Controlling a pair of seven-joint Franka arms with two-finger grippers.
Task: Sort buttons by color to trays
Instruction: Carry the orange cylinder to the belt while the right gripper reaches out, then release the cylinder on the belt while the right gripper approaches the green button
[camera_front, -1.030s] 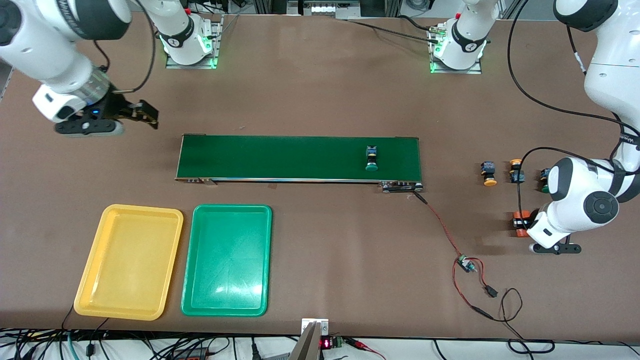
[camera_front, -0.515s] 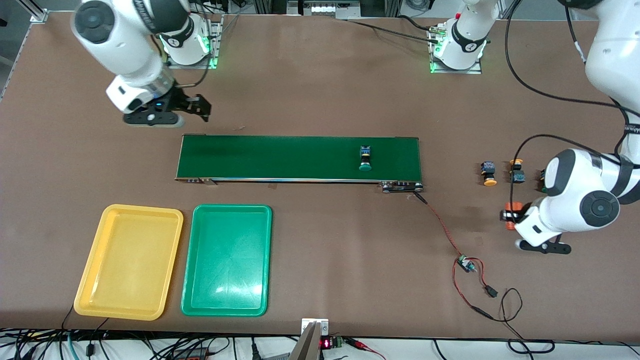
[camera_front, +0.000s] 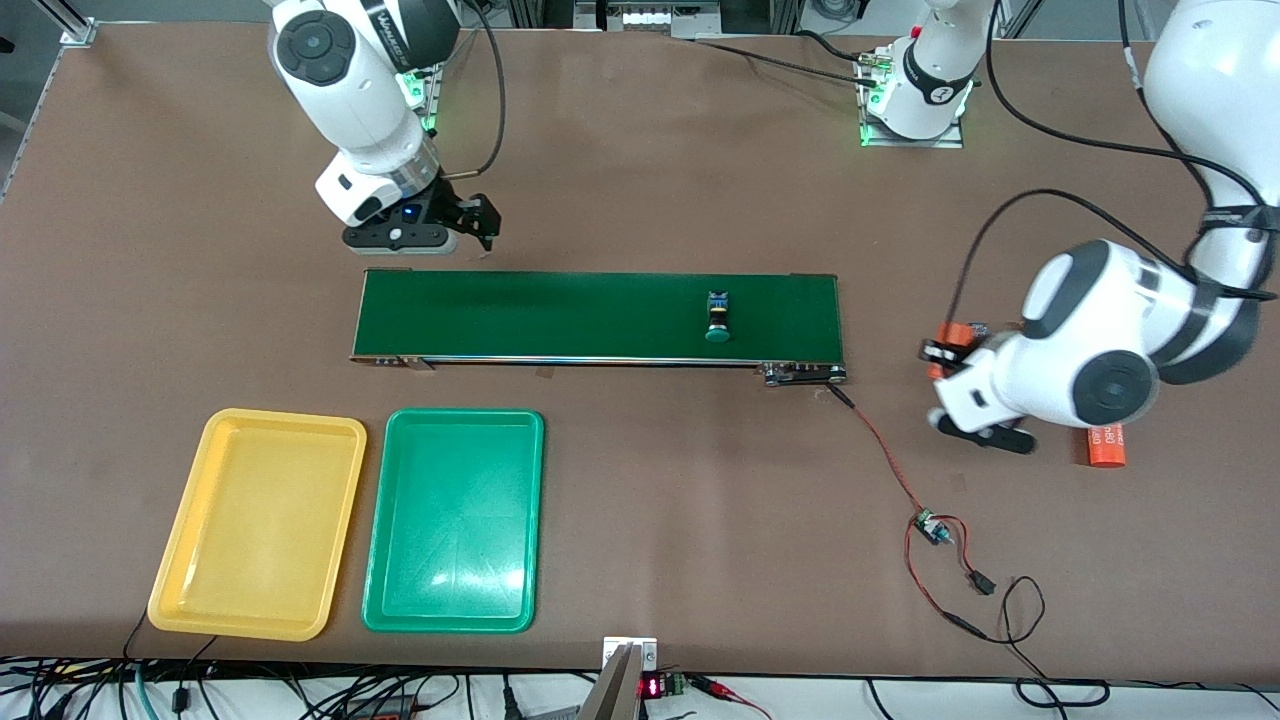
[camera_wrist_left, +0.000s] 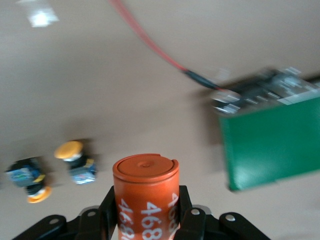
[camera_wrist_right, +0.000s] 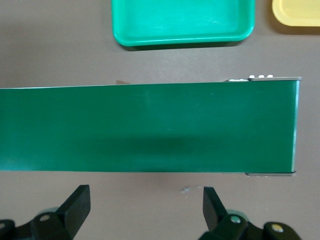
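Looking across the counter, you find a green button (camera_front: 717, 320) lying on the conveyor belt (camera_front: 560, 315), toward the left arm's end. Your right tool (camera_front: 470, 225), wide open and empty, hovers by the belt's other end, well apart from it. Your left tool (camera_front: 945, 360) grips an orange cylinder (camera_wrist_left: 146, 192).

Long dark-green belt (camera_front: 600, 316) across mid-table, metal roller end (camera_front: 803, 374) toward the left arm's end. Red wire (camera_front: 880, 444) trailing from that roller to a small circuit board (camera_front: 934, 528), nearer the camera. Orange cylinder (camera_front: 1104, 446) lying on the table (camera_front: 700, 500). Second one (camera_wrist_left: 146, 192), printed "468", raised in the air.
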